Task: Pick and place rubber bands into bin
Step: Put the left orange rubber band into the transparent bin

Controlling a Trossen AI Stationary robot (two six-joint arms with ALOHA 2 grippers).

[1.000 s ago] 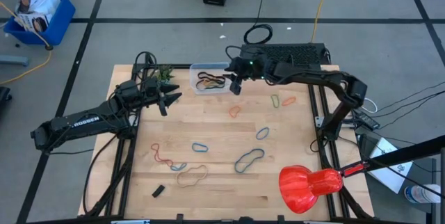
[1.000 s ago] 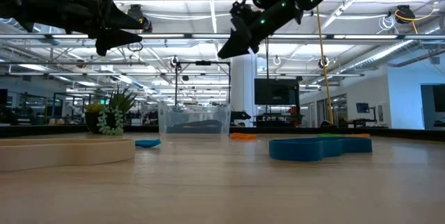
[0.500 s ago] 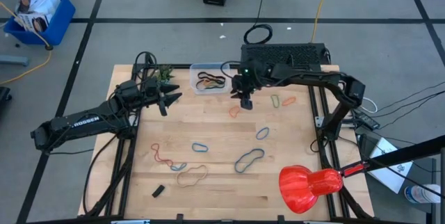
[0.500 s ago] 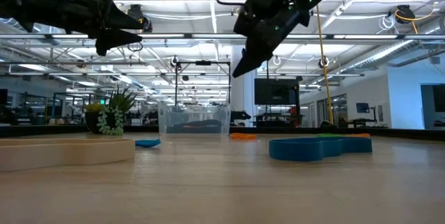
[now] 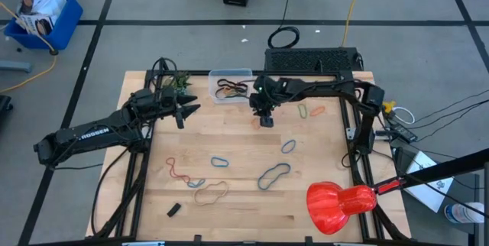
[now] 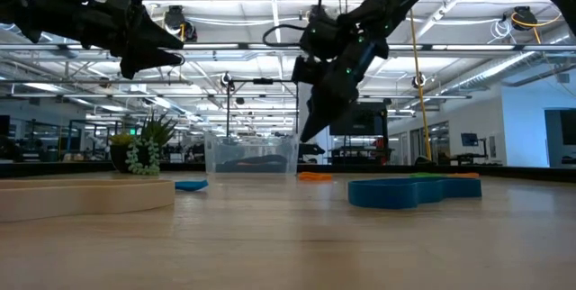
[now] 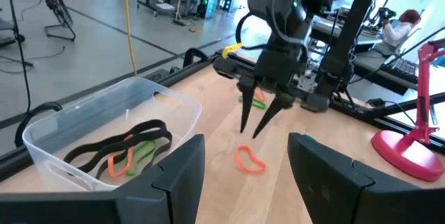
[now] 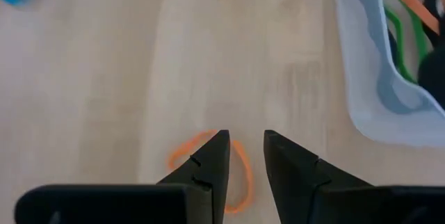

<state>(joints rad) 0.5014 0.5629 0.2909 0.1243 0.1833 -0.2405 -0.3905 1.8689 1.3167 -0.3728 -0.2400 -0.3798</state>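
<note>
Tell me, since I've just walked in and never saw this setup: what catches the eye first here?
The right gripper hangs open, fingers pointing down over an orange rubber band on the table, just beside the clear bin, which already holds black, orange and green bands. More rubber bands lie scattered across the table. The left gripper waits open left of the bin.

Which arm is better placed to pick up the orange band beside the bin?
Right: its open gripper hangs directly above the orange band, fingers pointing down. The left gripper waits farther away.
</note>
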